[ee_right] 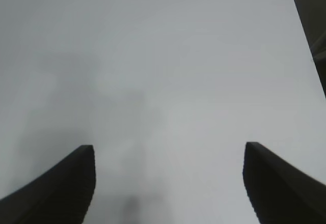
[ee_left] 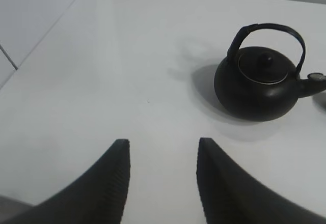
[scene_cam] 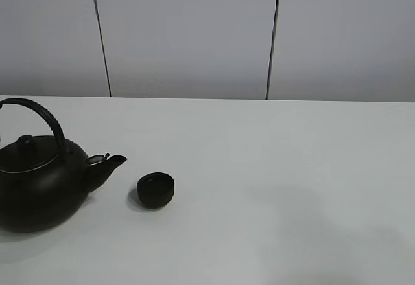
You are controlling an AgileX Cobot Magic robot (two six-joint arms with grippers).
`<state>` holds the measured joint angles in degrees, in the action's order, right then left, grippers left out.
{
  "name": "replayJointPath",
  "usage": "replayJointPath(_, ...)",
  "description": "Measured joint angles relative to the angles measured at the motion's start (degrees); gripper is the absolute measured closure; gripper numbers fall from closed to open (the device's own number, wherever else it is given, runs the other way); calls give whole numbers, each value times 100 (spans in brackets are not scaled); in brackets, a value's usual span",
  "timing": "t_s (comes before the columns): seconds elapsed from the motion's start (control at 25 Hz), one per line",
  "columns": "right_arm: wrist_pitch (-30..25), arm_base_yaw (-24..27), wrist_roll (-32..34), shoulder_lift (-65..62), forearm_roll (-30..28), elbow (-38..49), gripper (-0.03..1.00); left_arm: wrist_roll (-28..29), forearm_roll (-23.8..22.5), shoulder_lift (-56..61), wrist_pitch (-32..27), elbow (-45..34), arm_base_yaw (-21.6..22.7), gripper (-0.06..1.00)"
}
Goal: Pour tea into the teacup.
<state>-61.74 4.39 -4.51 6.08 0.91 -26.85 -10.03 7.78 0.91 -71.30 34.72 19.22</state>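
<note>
White surface (scene_cam: 272,188) is seen stretching bare rightward to its far edge at the wall. A black teapot (scene_cam: 39,184) stands at its left edge, spout toward the small matte black teacup (scene_cam: 155,189) just beside it. Both grippers' jaws are seen open, empty: left gripper (ee_left: 163,155) moderately, right gripper (ee_right: 169,158) wide.

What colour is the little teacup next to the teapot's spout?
Matte black, like the teapot; the teacup shows best in the exterior high view.
</note>
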Motion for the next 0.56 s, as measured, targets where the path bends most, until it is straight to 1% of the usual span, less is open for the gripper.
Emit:
replayJointPath(0.12,0,0,0,0,0,0,42,11,-164,-5,178,-311,-155,63)
replayJointPath(0.24,0,0,0,0,0,0,42,35,-237,-5,221,-496,-347,63)
replayJointPath(0.56,0,0,0,0,0,0,42,241,-237,-5,572,-685,-1151,63)
